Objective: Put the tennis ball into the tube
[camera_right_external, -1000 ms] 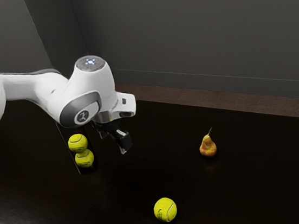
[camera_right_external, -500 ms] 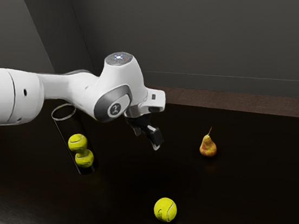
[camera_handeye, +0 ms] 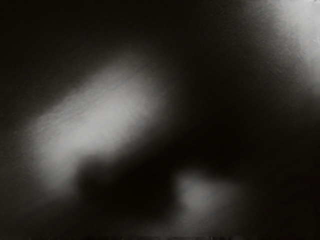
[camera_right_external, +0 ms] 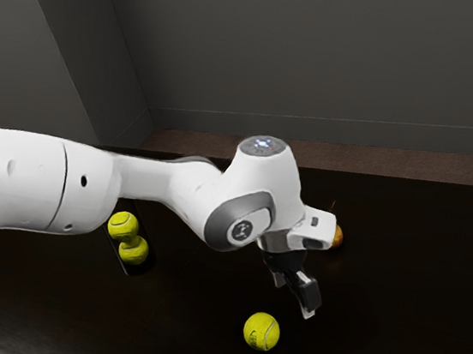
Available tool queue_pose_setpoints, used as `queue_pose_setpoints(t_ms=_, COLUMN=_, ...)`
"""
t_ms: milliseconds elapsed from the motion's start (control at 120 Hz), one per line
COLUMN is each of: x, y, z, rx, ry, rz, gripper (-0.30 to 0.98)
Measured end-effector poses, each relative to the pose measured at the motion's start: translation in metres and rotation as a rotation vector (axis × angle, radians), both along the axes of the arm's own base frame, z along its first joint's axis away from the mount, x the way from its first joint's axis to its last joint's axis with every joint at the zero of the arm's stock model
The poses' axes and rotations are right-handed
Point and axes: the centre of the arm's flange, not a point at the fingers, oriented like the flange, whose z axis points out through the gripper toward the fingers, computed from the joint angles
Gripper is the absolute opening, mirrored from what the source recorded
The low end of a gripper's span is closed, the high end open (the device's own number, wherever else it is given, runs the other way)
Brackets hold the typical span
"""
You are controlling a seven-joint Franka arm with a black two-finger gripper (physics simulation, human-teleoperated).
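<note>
- Status: early. Loose tennis ball (camera_right_external: pixel 262 332) sits on the surface (camera_right_external: pixel 391 313), not in the tube (camera_right_external: pixel 136 270). Pick not made, so insert not made.
- Ball position: well in from the surface's far edge, out toward the near edge, which is out of frame. Nothing touching it.
- Claw (camera_right_external: pixel 293 296): fingers stand wide, nothing between them. Tips point down, near the ball but apart from it, on the exterior view's right side of it.
- Tube: nearer the surface's far edge than the loose ball is, toward the exterior view's left. Looks to be standing on its base. Arm covers its mouth in the exterior view.
- Tube contents: two balls, upper ball (camera_right_external: pixel 122 225) stacked on lower ball (camera_right_external: pixel 133 250). Reads as one slot left to fill, my guess.
- Pear (camera_right_external: pixel 339 236): between claw and the surface's far edge, partly behind the hand. Not part of the job.
- Wrist view: dark surface with pale glare (camera_handeye: pixel 102 117). Little help for alignment.
- Current step, judged: approach to the ball.
- Left to do: center claw over ball, lower, close, lift, carry to tube, line up with mouth, release.
- Risks: off-center close could roll the ball away; a low carry could knock the tube over.
</note>
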Motion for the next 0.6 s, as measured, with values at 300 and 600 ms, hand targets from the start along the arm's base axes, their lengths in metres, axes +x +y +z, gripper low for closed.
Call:
queue_pose_setpoints(t_ms=300, x=-0.033, y=0.025, z=-0.005, rx=0.063, ry=-0.067, rz=0.081, gripper=0.69)
queue_pose_setpoints(t_ms=600, x=-0.049, y=0.047, z=-0.030, rx=0.042, ry=-0.070, rz=0.196, gripper=0.69)
